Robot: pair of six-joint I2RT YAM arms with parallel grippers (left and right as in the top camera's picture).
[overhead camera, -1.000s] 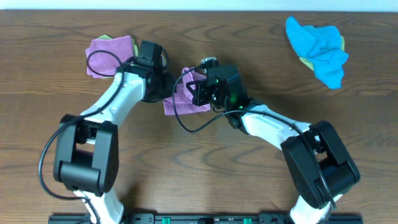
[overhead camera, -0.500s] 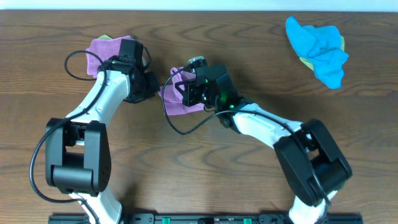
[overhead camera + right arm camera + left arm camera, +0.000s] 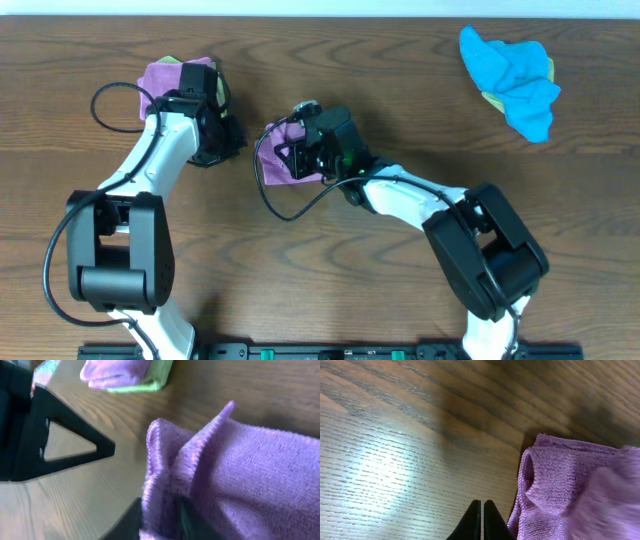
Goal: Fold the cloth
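Observation:
The lilac cloth [image 3: 278, 165] lies rumpled on the wooden table, left of centre. My right gripper [image 3: 295, 150] sits over its upper right part. In the right wrist view a raised fold of the cloth [image 3: 250, 475] stands between the fingers of the right gripper [image 3: 159, 508], which are opening. My left gripper [image 3: 232, 142] is just left of the cloth, apart from it. Seen from the left wrist, the left gripper [image 3: 481, 505] is shut with nothing in it, and the cloth [image 3: 560, 480] lies to its right.
A neat folded purple square [image 3: 160, 78] on a green cloth [image 3: 150, 380] lies at the back left, partly under the left arm. A bright blue cloth [image 3: 515, 75] is heaped at the back right. Bare wood fills the near half of the table.
The left gripper has drawn away to the left from the cloth. The right gripper has shifted left, carrying the cloth with it.

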